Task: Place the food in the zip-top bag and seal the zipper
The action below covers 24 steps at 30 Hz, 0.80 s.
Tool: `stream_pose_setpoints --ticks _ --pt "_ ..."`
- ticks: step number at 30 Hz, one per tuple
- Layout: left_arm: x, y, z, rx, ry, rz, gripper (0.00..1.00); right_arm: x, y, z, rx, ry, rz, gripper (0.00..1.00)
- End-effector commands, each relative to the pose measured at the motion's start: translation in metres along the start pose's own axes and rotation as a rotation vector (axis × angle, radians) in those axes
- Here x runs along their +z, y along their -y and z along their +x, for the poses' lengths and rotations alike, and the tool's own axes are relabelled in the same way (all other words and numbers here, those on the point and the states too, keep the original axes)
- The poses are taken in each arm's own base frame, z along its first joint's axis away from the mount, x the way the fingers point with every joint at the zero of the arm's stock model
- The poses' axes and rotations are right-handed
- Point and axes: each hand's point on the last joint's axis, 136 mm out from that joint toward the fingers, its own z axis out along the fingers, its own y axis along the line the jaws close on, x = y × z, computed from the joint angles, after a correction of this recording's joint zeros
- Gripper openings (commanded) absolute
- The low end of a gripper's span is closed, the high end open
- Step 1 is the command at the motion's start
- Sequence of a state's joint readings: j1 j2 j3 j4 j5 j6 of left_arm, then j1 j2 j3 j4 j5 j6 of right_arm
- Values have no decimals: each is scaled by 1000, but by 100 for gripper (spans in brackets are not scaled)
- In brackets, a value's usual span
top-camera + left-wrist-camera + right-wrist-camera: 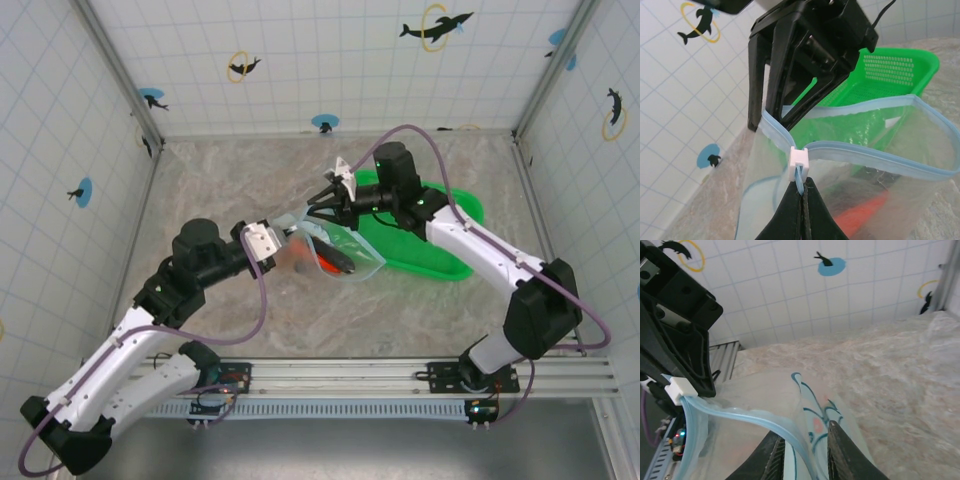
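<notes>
Arms (200, 275) (470, 240) converge midtable; left end effector (802, 184) pinches zipper (865, 152), right end effector (805, 437) slightly spread.

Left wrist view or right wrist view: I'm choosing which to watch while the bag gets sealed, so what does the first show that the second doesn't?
Left wrist view: the green basket behind the bag, an orange-red food piece inside it, and the left gripper, jaws shut on the zipper right by the white slider. Right wrist view: the right gripper, jaws apart astride the zipper, and the ribbed grey rail at the table edge. Both: the slider, the zipper and the bag's open mouth.
</notes>
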<state>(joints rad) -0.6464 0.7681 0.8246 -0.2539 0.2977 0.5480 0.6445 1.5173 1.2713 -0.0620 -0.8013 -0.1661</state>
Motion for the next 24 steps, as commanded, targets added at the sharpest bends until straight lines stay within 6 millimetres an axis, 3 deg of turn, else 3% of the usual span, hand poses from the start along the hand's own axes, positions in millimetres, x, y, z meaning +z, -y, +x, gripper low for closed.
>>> stream_pose_setpoints --ticks 1,6,15,24 --pt "-2 -30 -34 -38 38 -79 0 -23 6 -42 -59 49 92 27" --pt "9 -34 -31 -129 -87 -24 0 -42 8 -62 -100 48 150 29" --pt "9 -23 -40 -195 -89 71 0 -52 -29 -81 -171 80 44 37" --pt "10 -6 -32 -179 -84 139 0 -30 -56 -62 -182 40 -122 41"
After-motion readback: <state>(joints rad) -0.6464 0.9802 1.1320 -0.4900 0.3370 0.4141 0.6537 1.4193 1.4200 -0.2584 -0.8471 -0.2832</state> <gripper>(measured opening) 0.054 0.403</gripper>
